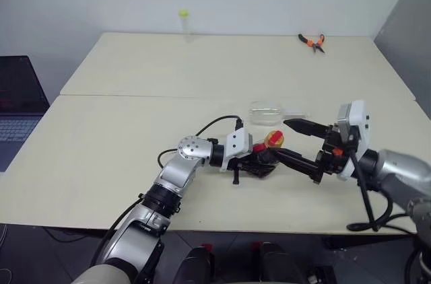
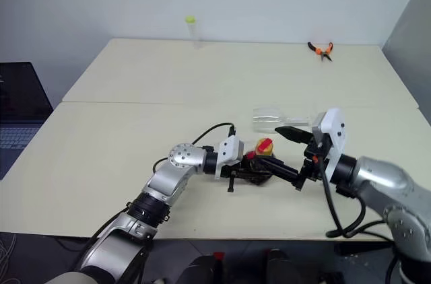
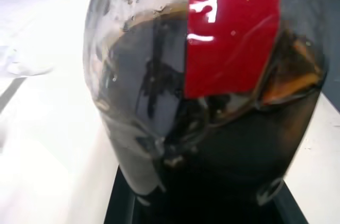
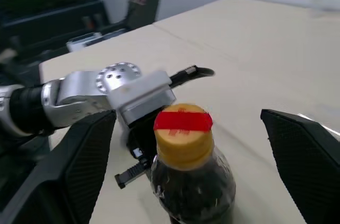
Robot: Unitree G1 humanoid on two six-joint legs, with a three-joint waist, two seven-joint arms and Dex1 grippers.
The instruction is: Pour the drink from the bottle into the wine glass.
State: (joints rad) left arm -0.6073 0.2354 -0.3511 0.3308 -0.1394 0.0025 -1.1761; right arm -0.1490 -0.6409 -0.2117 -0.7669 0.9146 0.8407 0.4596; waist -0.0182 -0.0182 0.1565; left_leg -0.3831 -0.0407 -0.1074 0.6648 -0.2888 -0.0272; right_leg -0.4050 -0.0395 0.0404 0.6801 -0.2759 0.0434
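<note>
While the bottle (image 1: 265,156) stands near the front edge of the desk (image 1: 121,149), the left end effector (image 1: 252,163) is clamped tight around its squat body from the left. Its yellow cap (image 4: 183,140), crossed by a strip of red label, is on. Dark, nearly black drink (image 3: 228,160) fills most of the body, seen close up in the left wrist view. Flanking the cap without touching it, the right end effector (image 1: 296,141) has its two black fingers (image 4: 305,155) spread wide, one on either side. Just behind the bottle, the wine glass (image 1: 268,113) lies on its side on the desk. Far back, a slim clear tube (image 1: 184,23) with a yellow-green top stands upright, and orange-handled pliers (image 1: 312,42) lie near the far right corner. A laptop (image 1: 19,105) sits off the desk's left side.
</note>
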